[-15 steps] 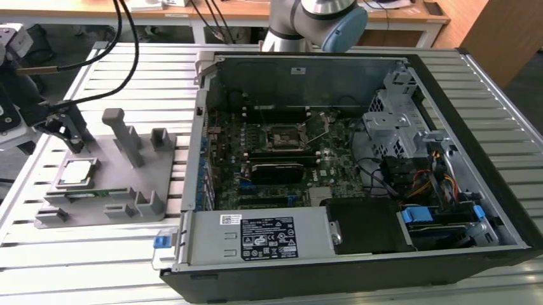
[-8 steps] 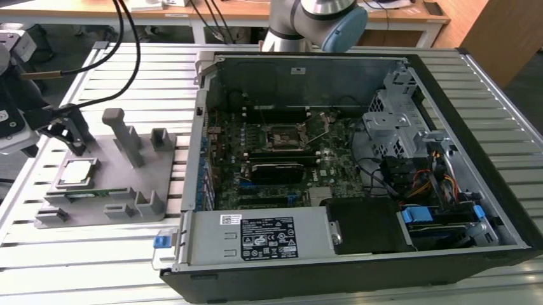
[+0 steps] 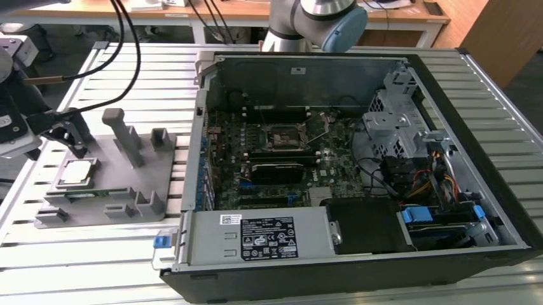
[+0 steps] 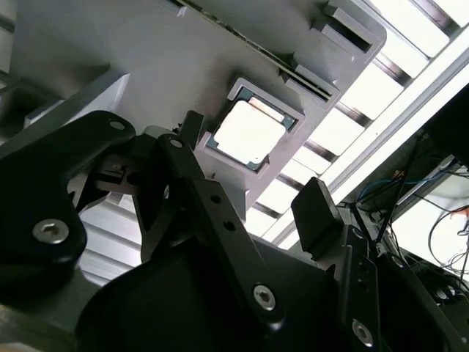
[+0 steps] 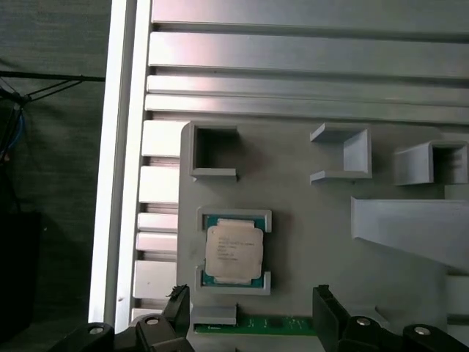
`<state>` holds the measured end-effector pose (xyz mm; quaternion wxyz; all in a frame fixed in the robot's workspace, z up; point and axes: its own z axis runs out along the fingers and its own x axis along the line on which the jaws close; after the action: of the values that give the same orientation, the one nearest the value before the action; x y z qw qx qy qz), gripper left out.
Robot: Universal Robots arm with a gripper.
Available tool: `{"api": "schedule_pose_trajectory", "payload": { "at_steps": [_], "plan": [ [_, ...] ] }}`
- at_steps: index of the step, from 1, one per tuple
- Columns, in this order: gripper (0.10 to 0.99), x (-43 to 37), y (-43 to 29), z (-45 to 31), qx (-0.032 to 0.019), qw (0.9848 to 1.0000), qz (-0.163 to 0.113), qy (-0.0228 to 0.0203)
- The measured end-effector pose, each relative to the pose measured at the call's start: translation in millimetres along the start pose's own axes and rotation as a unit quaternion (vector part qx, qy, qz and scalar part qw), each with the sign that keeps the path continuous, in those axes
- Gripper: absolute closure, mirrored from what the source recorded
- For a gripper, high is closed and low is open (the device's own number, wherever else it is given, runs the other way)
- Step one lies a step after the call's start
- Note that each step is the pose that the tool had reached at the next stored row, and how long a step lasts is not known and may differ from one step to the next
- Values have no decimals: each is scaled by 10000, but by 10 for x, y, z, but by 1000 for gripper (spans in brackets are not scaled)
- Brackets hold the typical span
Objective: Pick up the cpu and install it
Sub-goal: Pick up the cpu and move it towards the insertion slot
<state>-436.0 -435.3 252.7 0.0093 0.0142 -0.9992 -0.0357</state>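
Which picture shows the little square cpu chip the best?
The first wrist view. It looks straight down on the cpu, so its whole silvery top shows, lying in the grey holder. In the exterior view the cpu is small, at the exterior view's left. In the second wrist view the cpu is tilted and glaring white.

Fixture (image 3: pixel 119 181) sits on slatted table (image 3: pixel 93 248), to the exterior view's left of open computer case (image 3: pixel 339 286). Cpu (image 3: pixel 76 171) lies flat in a fixture recess, on the side far from the case. Circuit strip (image 5: pixel 271 323) lies in a slot just beside cpu. Posts (image 3: pixel 127 136) stand between cpu and case. Gripper (image 3: pixel 72 143) hangs above cpu, apart. Socket (image 3: pixel 284 135) sits on motherboard (image 3: pixel 254 121) inside case.
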Motion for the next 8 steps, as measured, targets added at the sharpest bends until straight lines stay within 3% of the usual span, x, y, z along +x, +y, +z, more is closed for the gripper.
{"api": "schedule_pose_trajectory", "payload": {
  "at_steps": [8],
  "plan": [
    [325, 9, -5, 79, 0, 10000, 0, 0]
  ]
}}
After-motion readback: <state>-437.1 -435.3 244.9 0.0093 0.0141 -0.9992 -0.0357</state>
